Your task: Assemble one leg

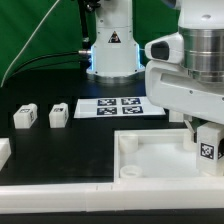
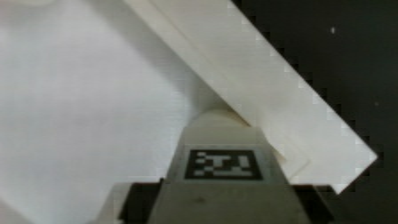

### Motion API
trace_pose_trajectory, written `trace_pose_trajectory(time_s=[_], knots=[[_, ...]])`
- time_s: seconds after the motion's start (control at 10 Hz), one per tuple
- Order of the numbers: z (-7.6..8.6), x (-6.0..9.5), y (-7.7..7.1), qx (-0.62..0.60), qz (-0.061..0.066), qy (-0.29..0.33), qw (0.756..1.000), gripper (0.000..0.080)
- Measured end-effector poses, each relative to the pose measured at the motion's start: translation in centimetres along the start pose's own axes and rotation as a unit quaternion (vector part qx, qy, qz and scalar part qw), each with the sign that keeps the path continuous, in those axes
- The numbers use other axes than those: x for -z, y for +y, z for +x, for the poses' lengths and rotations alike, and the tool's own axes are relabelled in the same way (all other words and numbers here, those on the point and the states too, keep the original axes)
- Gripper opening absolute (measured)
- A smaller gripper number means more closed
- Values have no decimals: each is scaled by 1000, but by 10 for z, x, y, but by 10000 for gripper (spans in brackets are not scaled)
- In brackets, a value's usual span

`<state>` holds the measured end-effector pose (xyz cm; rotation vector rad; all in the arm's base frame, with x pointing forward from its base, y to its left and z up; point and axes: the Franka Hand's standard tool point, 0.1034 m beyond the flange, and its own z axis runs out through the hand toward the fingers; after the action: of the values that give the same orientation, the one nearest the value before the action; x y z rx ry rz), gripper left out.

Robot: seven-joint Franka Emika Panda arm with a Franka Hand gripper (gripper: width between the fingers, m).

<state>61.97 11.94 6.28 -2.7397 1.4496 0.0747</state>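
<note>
My gripper (image 1: pixel 207 150) is shut on a leg (image 1: pixel 208 141), a small white block with a black-and-white tag. It holds the leg at the corner of the large white tray-like panel (image 1: pixel 150 152) on the exterior view's right. In the wrist view the leg (image 2: pixel 222 150) sits between my dark fingers (image 2: pixel 150 205), its tip at the panel's raised rim (image 2: pixel 249 80). Two more legs (image 1: pixel 24 117) (image 1: pixel 57 115) lie on the black table at the exterior view's left.
The marker board (image 1: pixel 113 106) lies flat behind the panel. Another white part (image 1: pixel 3 153) shows at the left edge of the exterior view. A low white wall (image 1: pixel 80 202) runs along the front. The robot base (image 1: pixel 112 50) stands behind.
</note>
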Motion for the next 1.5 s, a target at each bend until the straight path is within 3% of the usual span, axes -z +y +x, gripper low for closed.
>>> trace_pose_trajectory(time_s=[0.4, 0.6, 0.8, 0.9, 1.0, 1.1, 1.2, 1.3, 1.5], knots=[[-3, -1, -2, -176, 2, -6, 984, 292], [-3, -1, -2, -278, 5, -13, 961, 292], [-3, -1, -2, -275, 5, -13, 961, 292], [-3, -1, -2, -261, 5, -13, 965, 390], [-3, -1, -2, -240, 5, -13, 971, 566], [-3, -1, -2, -238, 5, -13, 971, 566], [-4, -1, -2, -231, 5, -13, 973, 634], [-5, -1, -1, -141, 0, -9, 990, 645], [-3, 0, 4, 8, -13, -11, 1000, 648]])
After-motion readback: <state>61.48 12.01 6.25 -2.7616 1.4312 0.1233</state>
